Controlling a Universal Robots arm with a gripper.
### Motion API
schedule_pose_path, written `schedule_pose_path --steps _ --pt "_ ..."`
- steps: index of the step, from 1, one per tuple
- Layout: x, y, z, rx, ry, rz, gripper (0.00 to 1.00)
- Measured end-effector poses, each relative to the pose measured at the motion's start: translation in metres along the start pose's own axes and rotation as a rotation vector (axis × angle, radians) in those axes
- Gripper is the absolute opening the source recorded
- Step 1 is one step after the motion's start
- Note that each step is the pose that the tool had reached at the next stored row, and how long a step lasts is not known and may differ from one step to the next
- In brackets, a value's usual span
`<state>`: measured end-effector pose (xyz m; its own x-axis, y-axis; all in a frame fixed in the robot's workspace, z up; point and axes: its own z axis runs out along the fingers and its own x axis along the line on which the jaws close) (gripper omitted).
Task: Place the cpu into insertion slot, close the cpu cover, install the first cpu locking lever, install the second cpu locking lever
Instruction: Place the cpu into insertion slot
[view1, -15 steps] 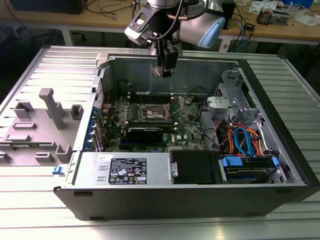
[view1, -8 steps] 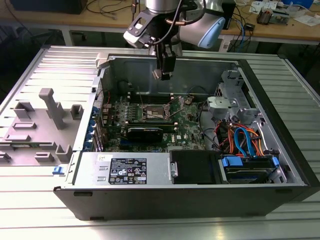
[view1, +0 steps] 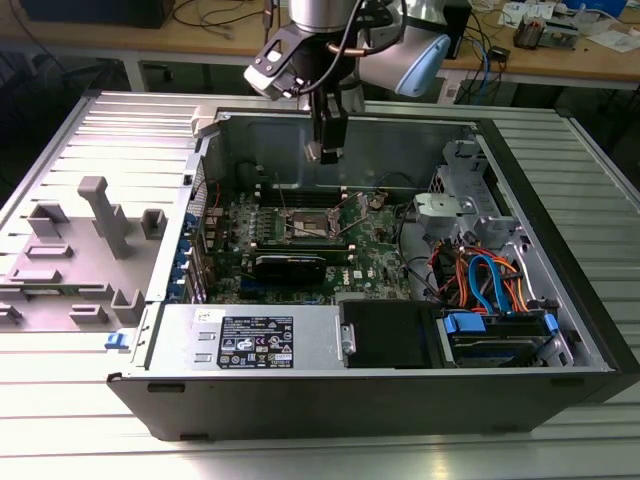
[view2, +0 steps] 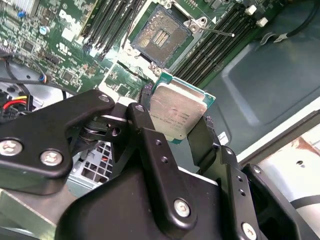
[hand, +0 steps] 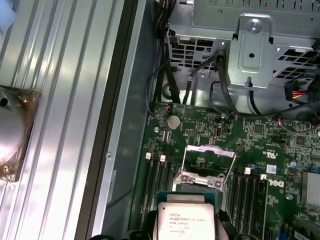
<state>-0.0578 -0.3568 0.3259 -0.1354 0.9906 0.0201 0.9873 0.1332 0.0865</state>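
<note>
The tool (view2: 176, 118) gripping the cpu (view2: 178, 109) hangs apparently above the insertion slot (view2: 162, 37).

The pincer (view2: 176, 116) clamps the cpu (view2: 179, 107) by two opposite edges, metal top showing. Farther off, the insertion slot (view2: 161, 37) lies uncovered on the green board (view2: 65, 50), black memory slots (view2: 215, 45) flanking it.

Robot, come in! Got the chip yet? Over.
Gripper shut on chip, above the board. Socket uncovered, empty. Nothing seen between them.
</note>
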Motion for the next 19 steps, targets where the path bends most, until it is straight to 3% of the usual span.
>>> schedule_pose_path --steps 4,6,11,19 --pt "0.0004 -0.0017 0.0038 -0.0001 -0.0026 0.020 0.54" --pt "0.0031 -0.0021 0.0077 0.0026 -0.0116 0.021 0.54" --pt "0.0044 -0.0025 0.0112 0.0023 -0.0169 0.066 0.54" --pt "0.0045 -0.0049 0.0193 0.0019 -0.0169 0.082 0.54"
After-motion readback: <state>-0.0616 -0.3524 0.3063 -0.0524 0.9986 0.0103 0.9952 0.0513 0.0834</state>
